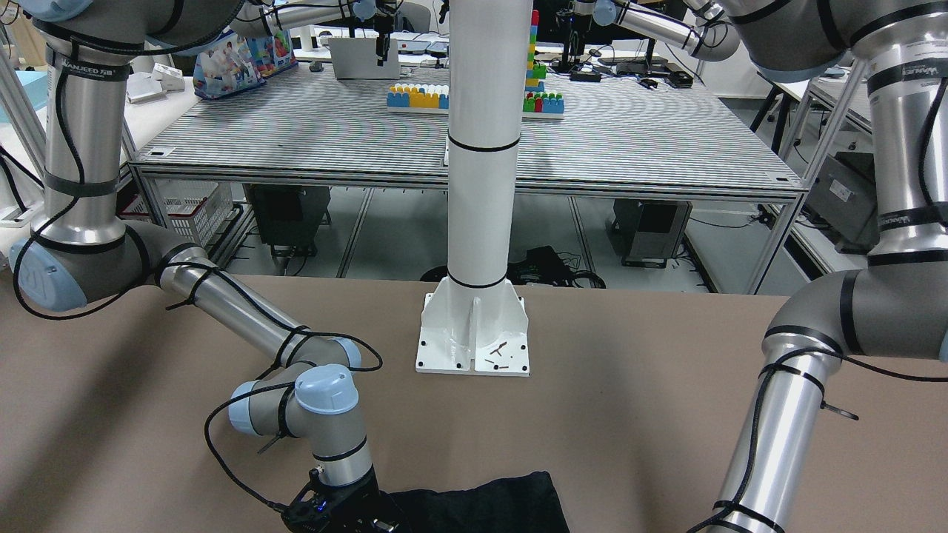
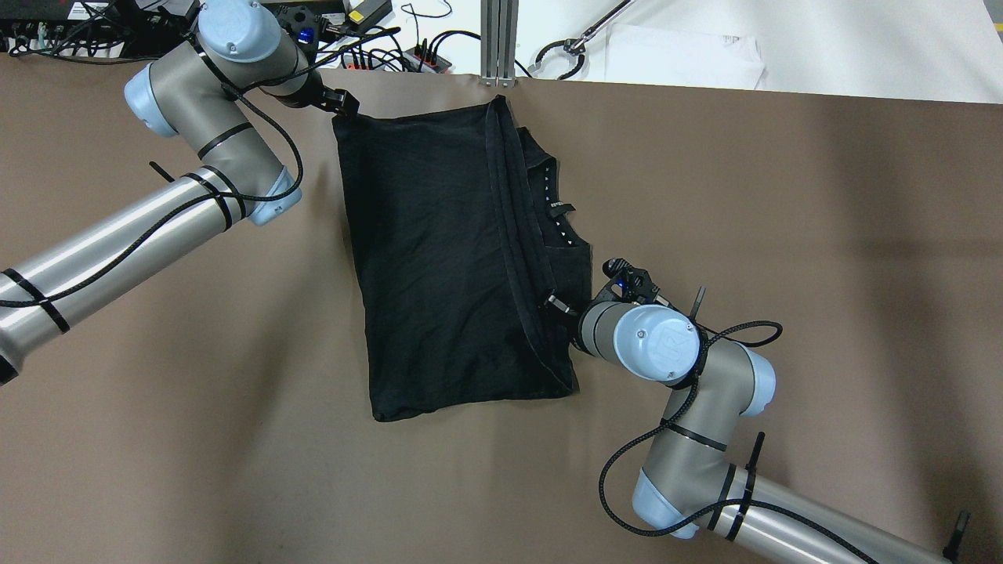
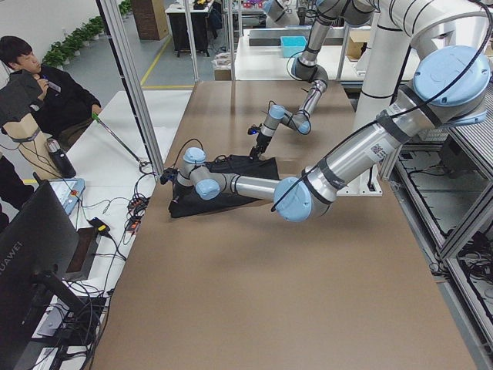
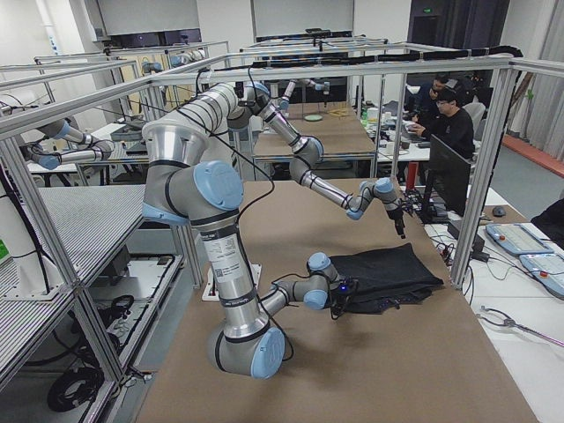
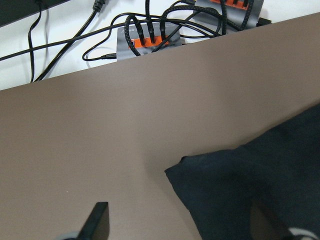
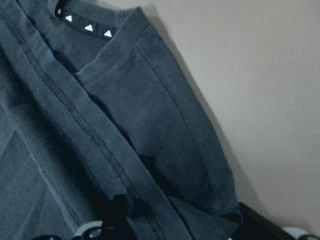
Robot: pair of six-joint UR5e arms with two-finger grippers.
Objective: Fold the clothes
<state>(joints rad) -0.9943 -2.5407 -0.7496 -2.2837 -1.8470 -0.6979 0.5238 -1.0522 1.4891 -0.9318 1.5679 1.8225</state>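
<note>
Left claw (image 2: 338, 102): spread, held at the 11 o'clock corner of the clothes (image 2: 439, 258) in the overhead view. In the wrist view that corner is seen lying loose between the fingers (image 5: 97, 222).
Clothes: black and laid folded on the brown bench (image 2: 157, 392), toward its far edge. A stitched hem (image 2: 513, 227) is run from 12 to 5 o'clock, and a collar (image 2: 558, 211) with small white marks is exposed at 2 o'clock.
Right claw (image 2: 558, 304): spread, set at the 4 o'clock edge. The folded sleeve (image 6: 180, 150) is straddled, not pinched.
</note>
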